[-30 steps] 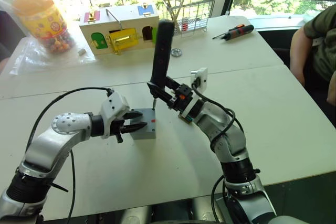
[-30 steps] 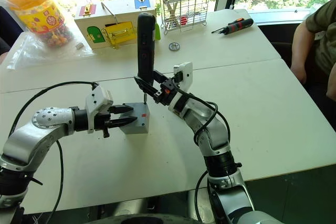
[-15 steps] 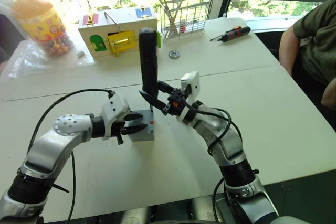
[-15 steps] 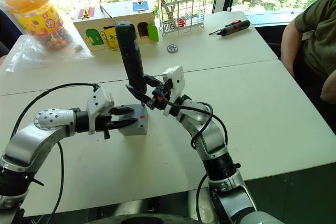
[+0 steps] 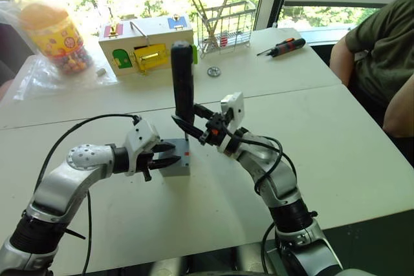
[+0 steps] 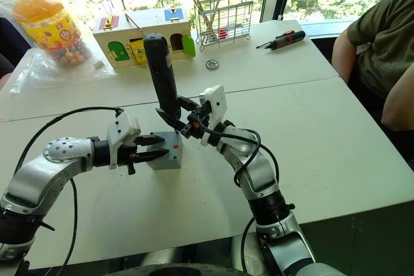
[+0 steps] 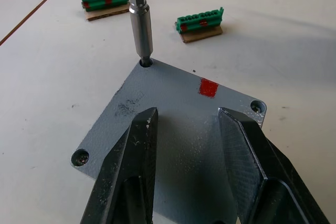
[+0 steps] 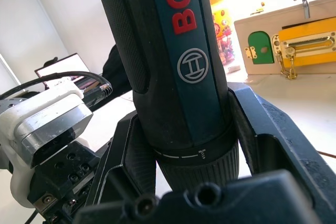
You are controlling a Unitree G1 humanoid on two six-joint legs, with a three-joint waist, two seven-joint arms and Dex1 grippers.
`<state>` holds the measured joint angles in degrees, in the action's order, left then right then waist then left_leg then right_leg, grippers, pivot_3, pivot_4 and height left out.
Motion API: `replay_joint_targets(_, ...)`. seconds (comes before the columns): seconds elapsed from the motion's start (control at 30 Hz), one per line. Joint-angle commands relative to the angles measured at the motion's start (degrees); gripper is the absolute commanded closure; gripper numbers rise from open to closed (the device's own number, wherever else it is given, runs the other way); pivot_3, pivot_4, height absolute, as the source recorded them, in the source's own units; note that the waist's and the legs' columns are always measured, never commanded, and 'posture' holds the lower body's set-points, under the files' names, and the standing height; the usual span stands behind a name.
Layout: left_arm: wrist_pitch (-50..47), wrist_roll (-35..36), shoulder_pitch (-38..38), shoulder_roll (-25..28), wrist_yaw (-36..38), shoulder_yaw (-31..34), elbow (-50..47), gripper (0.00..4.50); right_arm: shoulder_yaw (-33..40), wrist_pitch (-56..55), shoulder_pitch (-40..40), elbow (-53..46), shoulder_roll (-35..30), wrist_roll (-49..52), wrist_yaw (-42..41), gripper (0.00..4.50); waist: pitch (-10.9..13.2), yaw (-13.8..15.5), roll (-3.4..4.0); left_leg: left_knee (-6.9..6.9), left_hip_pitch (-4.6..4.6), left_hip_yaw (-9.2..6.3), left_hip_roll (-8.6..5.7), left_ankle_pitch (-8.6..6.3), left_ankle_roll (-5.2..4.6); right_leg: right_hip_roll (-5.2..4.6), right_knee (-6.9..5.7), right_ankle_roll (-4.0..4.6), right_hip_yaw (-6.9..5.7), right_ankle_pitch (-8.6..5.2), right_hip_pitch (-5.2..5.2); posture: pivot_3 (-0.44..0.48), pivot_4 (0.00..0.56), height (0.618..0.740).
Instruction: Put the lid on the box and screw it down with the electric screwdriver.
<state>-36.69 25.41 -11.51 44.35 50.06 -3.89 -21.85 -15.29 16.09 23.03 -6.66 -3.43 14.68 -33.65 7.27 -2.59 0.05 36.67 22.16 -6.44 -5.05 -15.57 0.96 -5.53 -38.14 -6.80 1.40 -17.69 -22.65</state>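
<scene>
electric screwdriver (image 5: pixel 182 88) upright, bit in lid (image 7: pixel 173 145) corner hole, right gripper (image 5: pixel 192 122) gripping

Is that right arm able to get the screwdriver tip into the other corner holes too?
Probably yes. The right gripper holds the electric screwdriver at one corner of the lid; two other corner holes lie uncovered beside the left gripper's fingers, the fourth is under the gripper.
</scene>
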Motion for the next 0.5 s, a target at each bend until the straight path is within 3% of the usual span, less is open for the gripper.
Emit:
replay_joint_targets(0.03, -0.5, -1.1, 0.4, -0.1, -0.1, -1.3, 0.6, 2.69, -4.4, 2.8, -3.0, 5.3, -0.1, -1.1, -1.9, 2.74, 0.0, 0.0, -0.01, -0.07, -0.10, 0.00, 0.00, -0.01, -0.01, -0.01, 0.03, 0.00, 0.00, 0.00, 0.01, 0.000, 0.150, 0.740)
replay_joint_targets(0.13, -0.5, -1.3, 0.3, -0.2, -0.1, -1.4, 0.6, 2.69, -4.7, 3.0, -3.1, 5.4, 0.1, -1.1, -1.9, 2.74, -0.1, 0.1, 0.02, -0.52, -0.83, 0.07, -0.02, -0.15, -0.26, -0.04, 0.20, 0.00, 0.03, 0.00, 0.40, 0.000, 0.150, 0.740)
replay_joint_targets(0.5, -0.8, -1.4, 0.3, -0.2, -0.2, -1.3, -0.1, 2.69, -2.8, 3.9, -2.6, 9.1, 1.3, -0.7, -1.6, 2.74, -0.3, 0.0, 0.03, -0.58, -0.86, 0.06, 0.01, -0.16, -0.28, -0.04, 0.21, 0.02, 0.08, -0.02, 0.37, 0.000, 0.150, 0.740)
